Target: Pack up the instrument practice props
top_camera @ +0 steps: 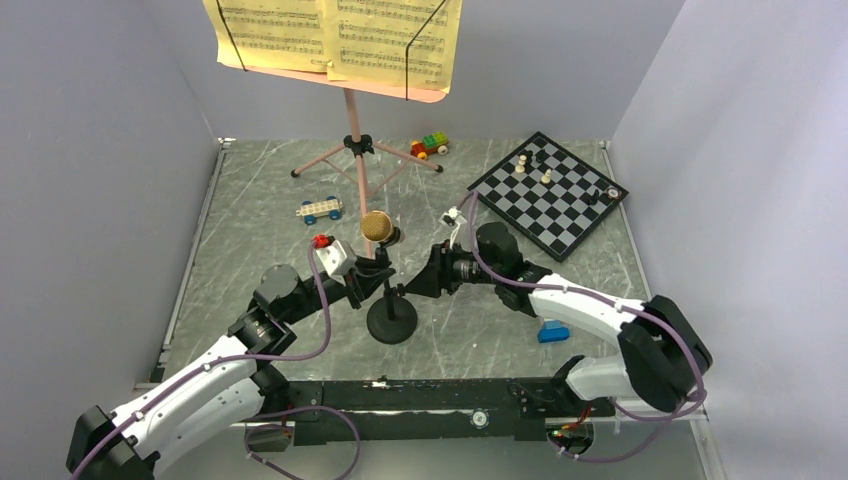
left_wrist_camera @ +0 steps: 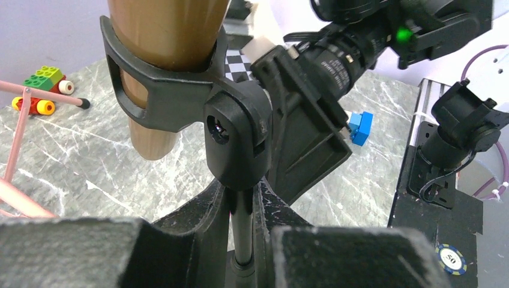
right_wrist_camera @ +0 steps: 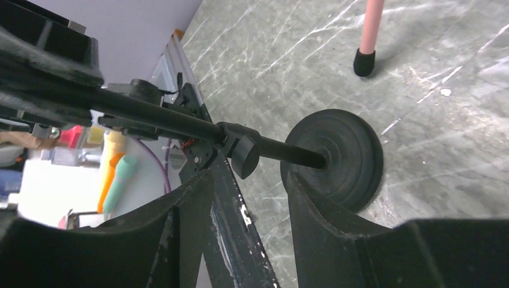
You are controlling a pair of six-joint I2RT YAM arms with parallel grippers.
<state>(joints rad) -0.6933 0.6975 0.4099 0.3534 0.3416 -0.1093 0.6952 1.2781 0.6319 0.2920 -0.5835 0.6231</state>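
Left fingers point(left_wrist_camera: 201, 225) clamped on mic stand point(top_camera: 391, 322) pole; right fingers point(right_wrist_camera: 180, 210) apart, just short of it; sheet music point(top_camera: 390, 40) cropped.

The left claw point(left_wrist_camera: 240, 201) closely flanks the mic stand point(left_wrist_camera: 237, 141) holding the microphone point(left_wrist_camera: 162, 30).

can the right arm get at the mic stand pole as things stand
Probably yes: the right gripper is just short of the mic stand's pole, at the side knob, jaws open, nothing between. The left gripper sits higher, under the microphone clip, out of its way.
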